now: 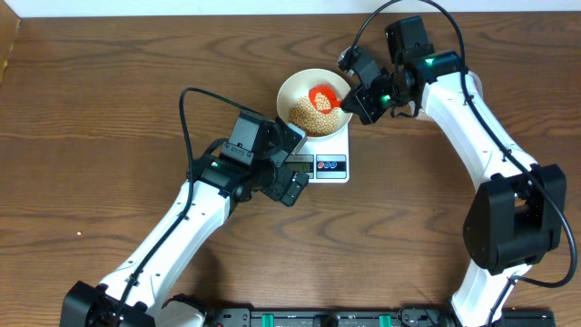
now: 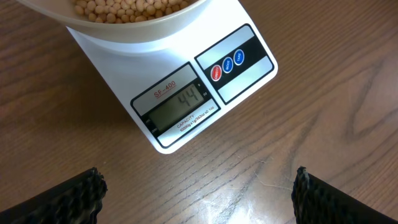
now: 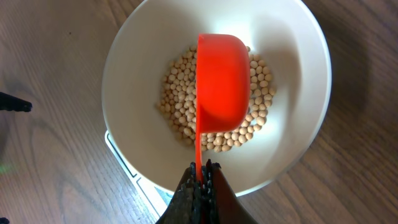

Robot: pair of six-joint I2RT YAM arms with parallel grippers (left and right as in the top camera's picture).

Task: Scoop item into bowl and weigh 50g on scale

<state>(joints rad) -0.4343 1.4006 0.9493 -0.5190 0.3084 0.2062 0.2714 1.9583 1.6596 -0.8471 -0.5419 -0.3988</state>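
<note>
The white bowl [image 1: 292, 86] stands on the white scale [image 1: 332, 147] and holds a heap of tan beans, the item [image 1: 307, 114]. My right gripper [image 1: 354, 98] is shut on the thin handle of a red scoop [image 1: 323, 96]. The right wrist view has the scoop [image 3: 222, 81] turned on its side over the beans [image 3: 177, 99] inside the bowl [image 3: 127, 74], its handle pinched in the gripper [image 3: 202, 175]. My left gripper [image 2: 199, 196] hangs open and empty just in front of the scale [image 2: 249, 81], whose display [image 2: 180, 104] reads 44.
Bare wooden tabletop [image 1: 109, 109] surrounds the scale. The left arm [image 1: 182, 227] slants in from the bottom left and the right arm [image 1: 490, 145] from the right. A corner of the scale [image 3: 134, 171] pokes out under the bowl.
</note>
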